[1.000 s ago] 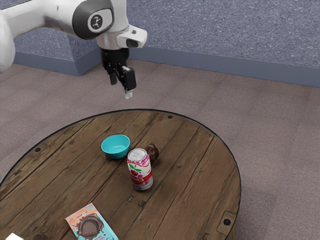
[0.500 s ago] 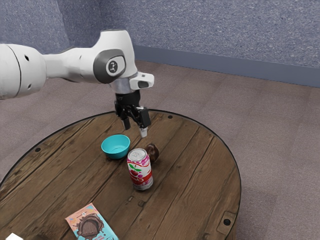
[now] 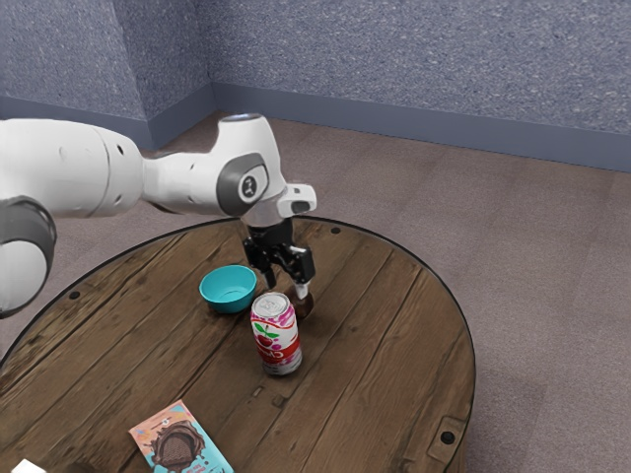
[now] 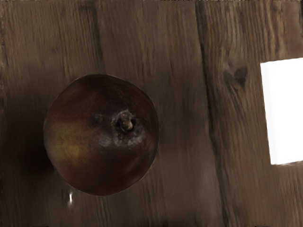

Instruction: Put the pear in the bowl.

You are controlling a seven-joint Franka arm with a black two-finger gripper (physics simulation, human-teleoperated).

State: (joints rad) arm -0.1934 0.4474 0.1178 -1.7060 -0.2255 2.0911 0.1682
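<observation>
My gripper [image 3: 285, 282] hangs low over the table's far half, its fingers apart, with one light fingertip overlapping the pear. The dark brown pear [image 3: 306, 304] lies behind the can, partly hidden by it and the finger. In the wrist view the pear [image 4: 101, 137] is a round, reddish-brown shape with its stem end facing the camera. The turquoise bowl [image 3: 228, 290] stands beside the gripper, toward the exterior view's left; no object shows inside it.
A pink-and-white can [image 3: 276, 336] stands upright just in front of the pear. A chocolate packet [image 3: 181, 439] lies nearer the front of the round wooden table [image 3: 376, 361]. A plain white shape [image 4: 285, 111] sits beside the pear; I cannot tell what it is.
My gripper has come down from beyond the table's far edge and toward the exterior view's right, to the pear. The pear, bowl, can and packet have not moved.
</observation>
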